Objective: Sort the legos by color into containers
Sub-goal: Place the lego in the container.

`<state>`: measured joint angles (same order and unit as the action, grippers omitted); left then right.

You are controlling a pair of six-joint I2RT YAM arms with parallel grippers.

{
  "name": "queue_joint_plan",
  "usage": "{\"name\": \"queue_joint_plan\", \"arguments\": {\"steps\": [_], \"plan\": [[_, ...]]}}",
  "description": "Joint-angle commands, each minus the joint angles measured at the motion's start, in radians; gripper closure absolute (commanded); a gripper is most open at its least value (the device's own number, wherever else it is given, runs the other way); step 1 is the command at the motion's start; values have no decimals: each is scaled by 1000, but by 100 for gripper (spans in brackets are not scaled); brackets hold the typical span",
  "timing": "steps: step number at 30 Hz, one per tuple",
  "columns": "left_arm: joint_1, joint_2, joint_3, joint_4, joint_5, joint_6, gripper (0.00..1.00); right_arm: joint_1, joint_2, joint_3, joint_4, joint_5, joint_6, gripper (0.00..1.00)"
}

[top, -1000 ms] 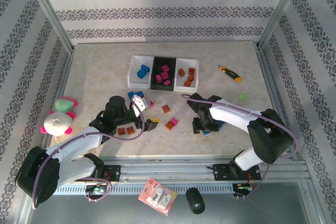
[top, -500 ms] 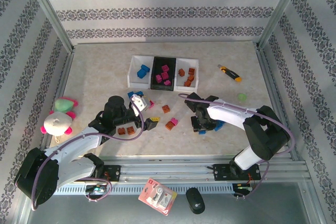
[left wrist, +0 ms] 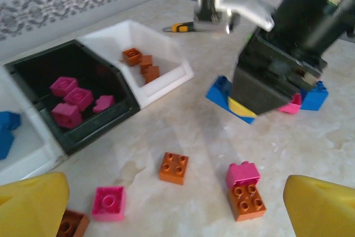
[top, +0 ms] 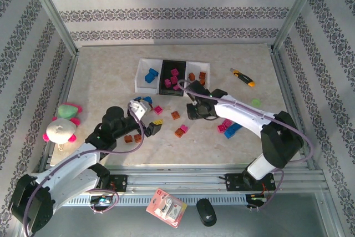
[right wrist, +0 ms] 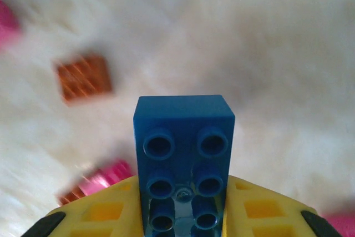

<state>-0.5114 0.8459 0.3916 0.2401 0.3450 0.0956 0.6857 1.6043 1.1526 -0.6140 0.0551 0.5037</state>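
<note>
grip first: your right gripper (right wrist: 183, 215) is closed on a blue brick (right wrist: 184, 137). it is pinched at its lower end, with most of it jutting past the yellow fingers (right wrist: 94, 212), so it could likely pivot. carry it level and unhurried to the left white tray (top: 138, 79), the one near the table's far edge that holds blue pieces. let go low inside its walls. the black tray (top: 171, 65) with pink bricks sits just beside it, so aim well left. your left gripper (top: 145, 120) hangs wide open with nothing in it, over loose bricks nearer the front edge and close to your route; give it room. the right wrist view gives you the grip itself. the overhead view gives the tray row and both arms. the left wrist view confirms orange bricks (left wrist: 141, 62) in the right white tray (left wrist: 166, 79).
</note>
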Motion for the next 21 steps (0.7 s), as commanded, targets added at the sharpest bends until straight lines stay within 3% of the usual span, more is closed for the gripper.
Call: {"name": "queue_joint_plan", "arguments": {"steps": [1, 11, 18, 21], "plan": [[-7, -53, -18, -88, -126, -50, 1, 17, 88, 122, 165, 22, -71, 75], [-3, -82, -23, -150, -267, -152, 1, 28, 470, 570, 357, 19, -151, 74], [-1, -82, -17, -176, -331, -183, 1, 25, 676, 826, 344, 23, -183, 72], [-1, -74, -4, -209, -360, -202, 1, 20, 724, 898, 308, 28, -196, 67]]}}
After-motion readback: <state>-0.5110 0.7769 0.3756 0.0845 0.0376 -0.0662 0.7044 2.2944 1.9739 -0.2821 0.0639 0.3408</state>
